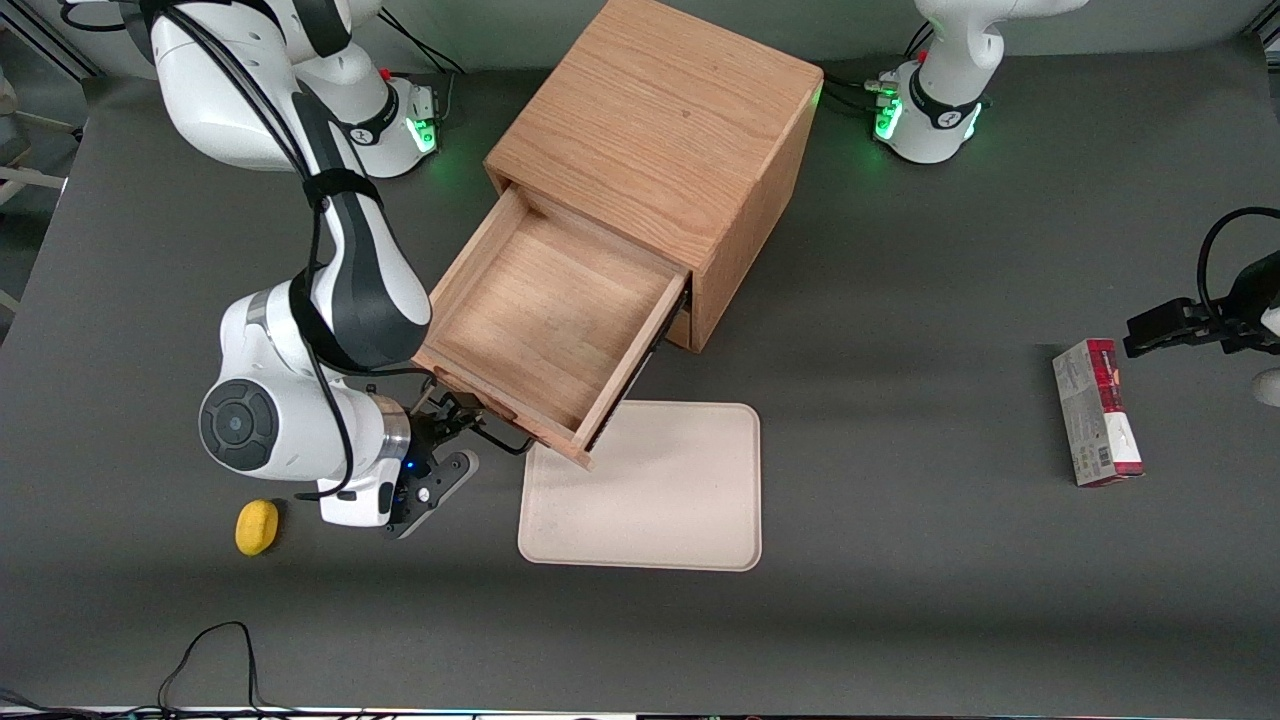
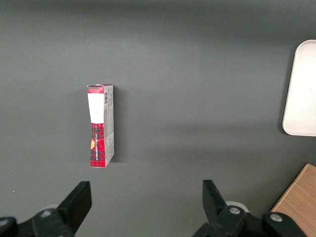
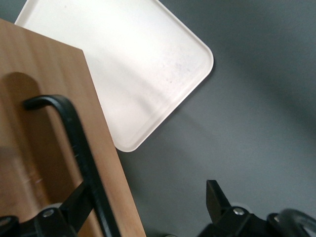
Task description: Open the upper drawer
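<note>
The upper drawer (image 1: 545, 310) of the oak cabinet (image 1: 660, 120) stands pulled far out, and its light-wood box is empty. Its black bar handle (image 1: 492, 434) faces the front camera. My right gripper (image 1: 450, 425) is at that handle, in front of the drawer. In the right wrist view the gripper (image 3: 145, 197) is open, with its fingers spread wide. The handle (image 3: 74, 138) and the edge of the drawer front (image 3: 39, 98) lie close by one finger (image 3: 74, 202). The other finger (image 3: 215, 195) is over bare table. The bottom drawer is hidden under the upper one.
A beige tray (image 1: 645, 490) lies on the table just nearer the front camera than the drawer, and it also shows in the right wrist view (image 3: 133, 64). A yellow object (image 1: 257, 526) lies by my wrist. A red box (image 1: 1097, 410) lies toward the parked arm's end.
</note>
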Tool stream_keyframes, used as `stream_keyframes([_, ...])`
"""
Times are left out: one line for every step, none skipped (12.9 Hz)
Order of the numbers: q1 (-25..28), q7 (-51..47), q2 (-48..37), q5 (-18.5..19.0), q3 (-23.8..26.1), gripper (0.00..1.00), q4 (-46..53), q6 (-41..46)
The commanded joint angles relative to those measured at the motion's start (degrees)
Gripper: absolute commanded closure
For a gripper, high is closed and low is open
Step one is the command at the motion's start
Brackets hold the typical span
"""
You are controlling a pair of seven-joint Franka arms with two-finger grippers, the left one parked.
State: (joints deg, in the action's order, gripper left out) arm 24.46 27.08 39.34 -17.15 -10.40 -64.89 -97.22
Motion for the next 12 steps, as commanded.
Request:
stream_keyframes([-1.3,0.7,-0.3,0.8,-0.1,0.00,5.3,3.5])
stream_keyframes([-1.1,0.6,-0.3,0.8,-0.1,0.00,6.0,4.7])
stream_keyframes([-1.0,0.7,-0.4,0.8,-0.1,0.00,6.5,5.9])
stream_keyframes([-1.0,0.7,-0.8,0.8,0.0,0.00,6.9,7.0])
stream_keyframes([-1.0,0.7,-1.5,0.8,0.0,0.00,7.2,8.1])
stream_keyframes([-1.0,0.7,-2.5,0.8,-0.2,0.00,7.2,9.4])
stream_keyframes([-1.1,0.6,-3.6,1.0,-0.4,0.00,7.2,10.8])
stream_keyframes([-1.0,0.5,-5.6,1.5,-0.3,0.00,7.0,12.0])
stream_keyframes([-0.9,-0.3,-8.2,2.3,-0.3,0.00,5.4,12.7])
stream_keyframes([-1.0,-1.9,-11.1,3.3,-0.3,0.00,2.2,13.7])
stream_keyframes([-1.1,-2.7,-14.7,4.3,-0.4,0.00,-1.5,13.7])
stream_keyframes([-1.3,-2.7,-17.2,5.3,-0.6,0.00,-4.4,13.7])
